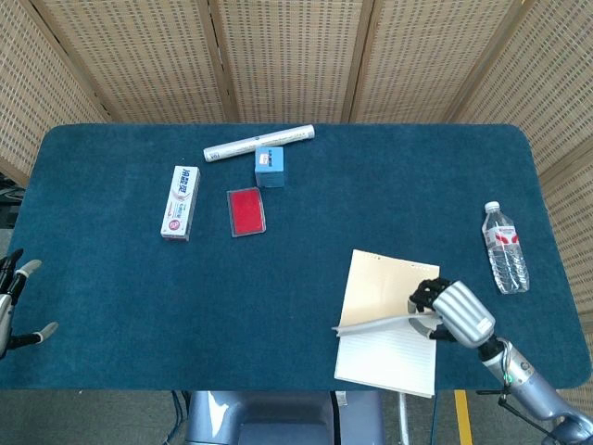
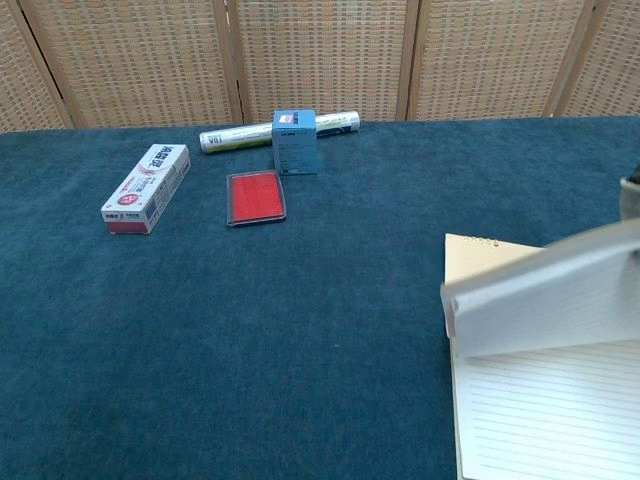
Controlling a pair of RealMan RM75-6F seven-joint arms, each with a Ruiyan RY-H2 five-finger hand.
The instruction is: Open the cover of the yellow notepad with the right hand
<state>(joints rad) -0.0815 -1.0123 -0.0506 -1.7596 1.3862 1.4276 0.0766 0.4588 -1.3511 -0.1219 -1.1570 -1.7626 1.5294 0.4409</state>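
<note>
Item: cover-lift in progress, yellow notepad.

R hand (image 1: 451,311): silver shell w/ black fingers, near front-right table edge. Grasps the free edge of the pale yellow card cover (image 1: 384,287); dark fingers (image 1: 424,295) curl over top of the cover, grip point at its right side. Chest view shows only a sliver of the hand at right frame border.

Cover: raised, hinged at spiral binding on far edge, tilted steeply; its grey underside (image 2: 550,300) faces the chest cam. Not yet laid flat.

Yellow spiral-bound notepad (image 1: 387,352): lies on dark blue felt table (image 1: 306,232), front-right area, near the table's front edge. White lined page exposed under the lifted cover.

How to do step well (judgement): keep swinging cover up and away over the binding in an arc, not pulling toward the robot, else pad likely slides on felt. Hold lightly enough that card doesn't crease; let go only once cover passes vertical or rests flat beyond the binding.

Nearby: clear plastic water bottle (image 1: 506,247), lying flat, right of pad, apart from it; wrist should stay clear of it.

L hand (image 1: 14,306): far left edge, fingers spread, empty, idle.
</note>
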